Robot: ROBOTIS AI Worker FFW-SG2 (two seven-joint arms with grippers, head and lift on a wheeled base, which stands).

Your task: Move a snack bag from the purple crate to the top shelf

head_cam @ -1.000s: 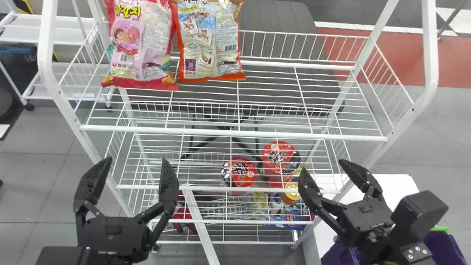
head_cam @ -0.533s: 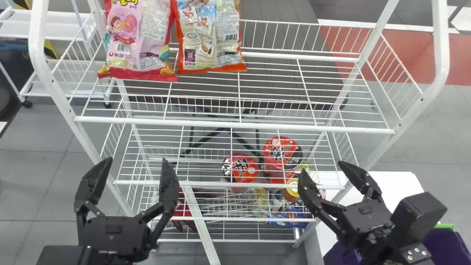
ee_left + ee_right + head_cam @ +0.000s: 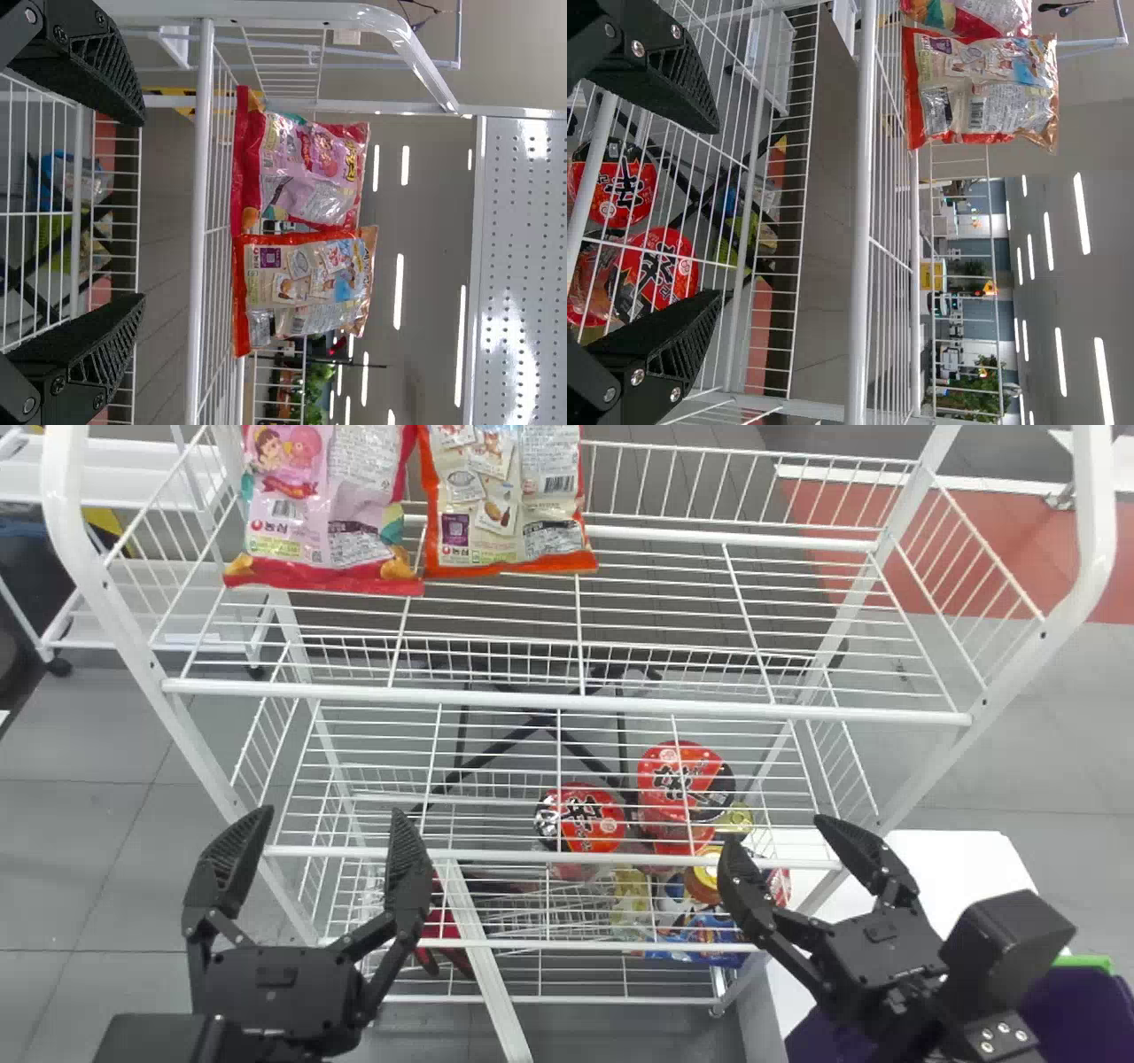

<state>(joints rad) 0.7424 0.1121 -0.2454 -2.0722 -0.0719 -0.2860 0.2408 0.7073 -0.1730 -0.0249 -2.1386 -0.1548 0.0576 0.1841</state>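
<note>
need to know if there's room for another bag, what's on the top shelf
The top shelf holds, toward its left end, a pink and red bag and, to its right, an orange-edged bag. Anything directly behind the two is covered.

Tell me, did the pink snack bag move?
No, neither way: the pink snack bag still sits at the left end of the top shelf, beside the orange-edged snack bag.

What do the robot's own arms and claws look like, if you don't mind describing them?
Both are black. The left claw and the right claw each have two flat, tapering fingers with ridged faces, on hinged links with silvery screws. The right arm also has a boxy block and a plate of round silver bolts.
</note>
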